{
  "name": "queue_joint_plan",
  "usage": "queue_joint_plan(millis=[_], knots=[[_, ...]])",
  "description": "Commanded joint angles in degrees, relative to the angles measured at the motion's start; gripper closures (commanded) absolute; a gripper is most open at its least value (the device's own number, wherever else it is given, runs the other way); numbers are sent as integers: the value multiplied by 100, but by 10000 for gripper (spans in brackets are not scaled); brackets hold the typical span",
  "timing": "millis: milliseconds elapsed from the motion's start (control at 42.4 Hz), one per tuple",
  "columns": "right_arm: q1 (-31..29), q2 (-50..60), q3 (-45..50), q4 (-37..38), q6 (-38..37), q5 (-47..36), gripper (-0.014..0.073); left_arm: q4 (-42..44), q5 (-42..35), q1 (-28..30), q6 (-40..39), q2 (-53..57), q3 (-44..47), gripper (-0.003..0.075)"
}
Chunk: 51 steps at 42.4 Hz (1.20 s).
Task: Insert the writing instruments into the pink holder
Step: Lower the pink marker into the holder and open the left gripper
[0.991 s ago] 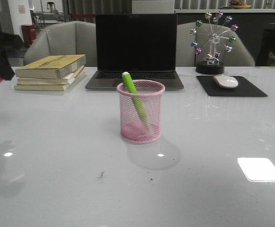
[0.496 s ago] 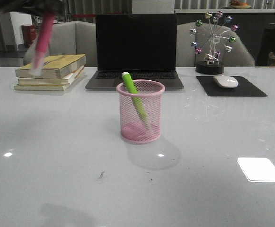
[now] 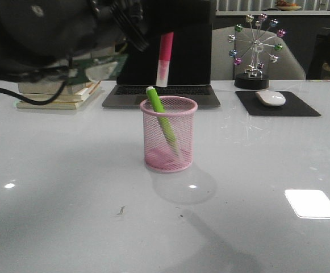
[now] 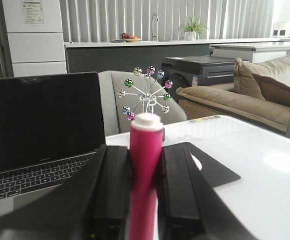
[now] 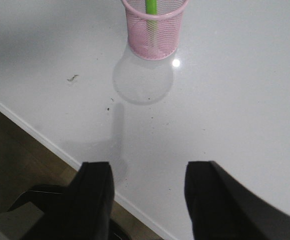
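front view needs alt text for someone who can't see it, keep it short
The left arm's tool holds a magenta-pink marker upright, white end down, above and slightly behind a pink mesh holder on a white table. A green marker already leans inside the holder; a dark laptop sits behind.

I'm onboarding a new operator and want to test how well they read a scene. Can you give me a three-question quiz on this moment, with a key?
1. True or false: the green marker already stands inside the pink holder.
2. Which gripper holds the magenta marker? A) the left gripper B) the right gripper C) neither
3. Fill in: in the front view, the magenta marker hangs white end down, above and slightly behind the holder, in front of the ______.

Key: 1 true. 2 A; the right gripper is open and empty over the table edge. 3 laptop.
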State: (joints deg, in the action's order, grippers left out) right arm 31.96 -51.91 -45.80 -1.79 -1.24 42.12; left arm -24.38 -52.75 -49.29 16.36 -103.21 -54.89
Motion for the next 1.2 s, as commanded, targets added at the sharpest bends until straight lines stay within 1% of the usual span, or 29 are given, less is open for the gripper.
queue_joint_plan(millis=[0, 212, 401, 472, 566, 637, 708, 779, 897, 944, 1062, 1180], knots=[[-8, 57, -136, 61, 9, -322, 146, 32, -633, -38, -66, -63, -436, 629], [-8, 57, -136, 61, 9, -322, 146, 32, -729, -3, -66, -603, -784, 629], [-8, 57, -136, 61, 9, -322, 146, 44, -721, 51, -66, -828, -809, 623], [-8, 57, -136, 61, 9, -322, 146, 44, -714, 65, -66, -916, -809, 580], [-8, 57, -136, 61, 9, -322, 146, 44, -591, 65, -66, -945, -809, 487], [-8, 57, -136, 61, 9, -322, 146, 44, -579, 65, -66, -945, -809, 399], [-8, 57, -136, 61, 9, -322, 146, 44, -576, 65, -66, -945, -809, 341], [-8, 57, -136, 61, 9, -322, 146, 44, -455, 65, -66, -917, -809, 322], [-8, 57, -136, 61, 9, -322, 146, 55, 182, 65, 19, -694, -809, 322], [-8, 57, -136, 61, 9, -322, 146, 55, 570, 65, 107, -513, -809, 322], [-8, 57, -136, 61, 9, -322, 146, 55, 1834, 85, 307, 151, -809, 322], [-8, 57, -136, 61, 9, -322, 146, 64, 3433, 141, 417, 948, -809, 323]])
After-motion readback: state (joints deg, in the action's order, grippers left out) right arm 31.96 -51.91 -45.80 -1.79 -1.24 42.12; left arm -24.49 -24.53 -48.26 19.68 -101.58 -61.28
